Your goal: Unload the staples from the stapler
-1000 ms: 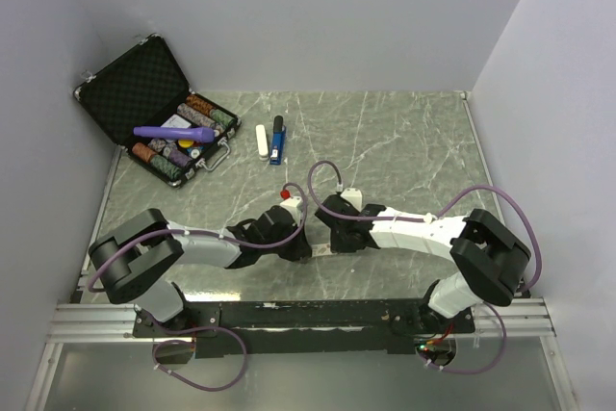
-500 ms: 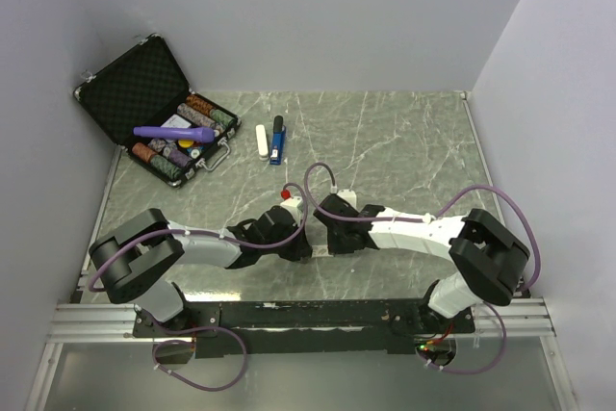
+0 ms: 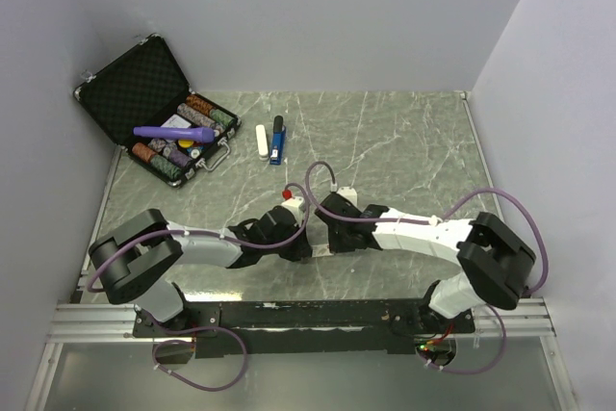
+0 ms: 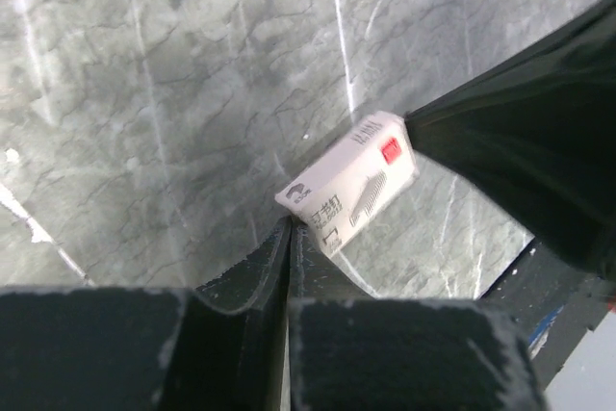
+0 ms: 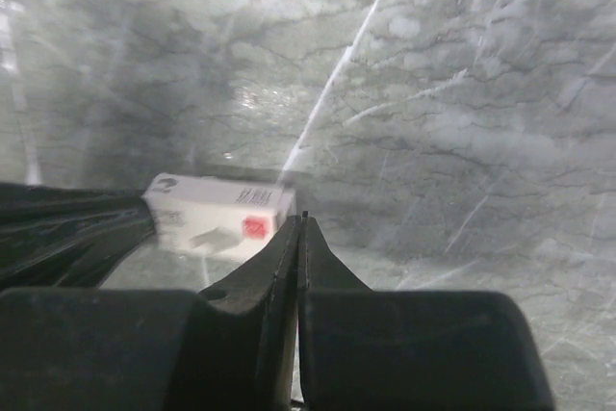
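Bench (image 3: 404,141) carrying open black case (image 3: 130,84) at far left. Left hand (image 4: 289,230) and right hand (image 5: 301,223) hovering low at near centre, fingers pressed together, gripping nothing. Stapler (image 3: 277,141) lying far off, beside white bar (image 3: 262,141). Small white box (image 4: 351,180) sitting just beside both fingertips.

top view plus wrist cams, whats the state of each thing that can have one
stapler: looks closed, lying flat, untouched
case: open, lid tipped back
left gripper: shut, empty
right gripper: shut, empty
small white box: lying loose, ungripped, by both grippers' tips
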### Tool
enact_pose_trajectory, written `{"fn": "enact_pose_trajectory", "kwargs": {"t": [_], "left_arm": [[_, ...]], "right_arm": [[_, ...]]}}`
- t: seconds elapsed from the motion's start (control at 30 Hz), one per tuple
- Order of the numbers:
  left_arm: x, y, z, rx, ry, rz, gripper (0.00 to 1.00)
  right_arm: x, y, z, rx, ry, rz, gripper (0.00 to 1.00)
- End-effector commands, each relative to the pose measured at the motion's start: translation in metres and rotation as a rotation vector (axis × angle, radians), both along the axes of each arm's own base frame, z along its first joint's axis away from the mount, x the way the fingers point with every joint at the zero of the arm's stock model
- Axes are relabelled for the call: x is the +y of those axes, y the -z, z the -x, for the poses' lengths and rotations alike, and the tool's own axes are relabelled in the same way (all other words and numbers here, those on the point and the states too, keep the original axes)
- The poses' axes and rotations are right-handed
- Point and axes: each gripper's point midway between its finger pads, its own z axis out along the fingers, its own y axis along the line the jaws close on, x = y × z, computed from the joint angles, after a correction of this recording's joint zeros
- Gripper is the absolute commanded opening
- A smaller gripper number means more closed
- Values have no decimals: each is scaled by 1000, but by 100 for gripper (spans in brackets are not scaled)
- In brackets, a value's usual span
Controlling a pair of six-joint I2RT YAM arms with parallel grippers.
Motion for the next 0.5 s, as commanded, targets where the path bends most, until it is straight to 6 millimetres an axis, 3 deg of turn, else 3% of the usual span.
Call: {"fn": "enact_pose_trajectory", "kwargs": {"t": [0.0, 0.2, 0.47], "left_arm": [[10, 0, -2, -30, -10, -65, 10], [15, -6, -8, -49, -43, -79, 25], [30, -42, -20, -142, -107, -93, 35]], "right_arm": [[-8, -20, -11, -76, 32, -18, 8], [-26, -25, -15, -97, 70, 39, 18], [-42, -34, -24, -143, 115, 18, 32]]}}
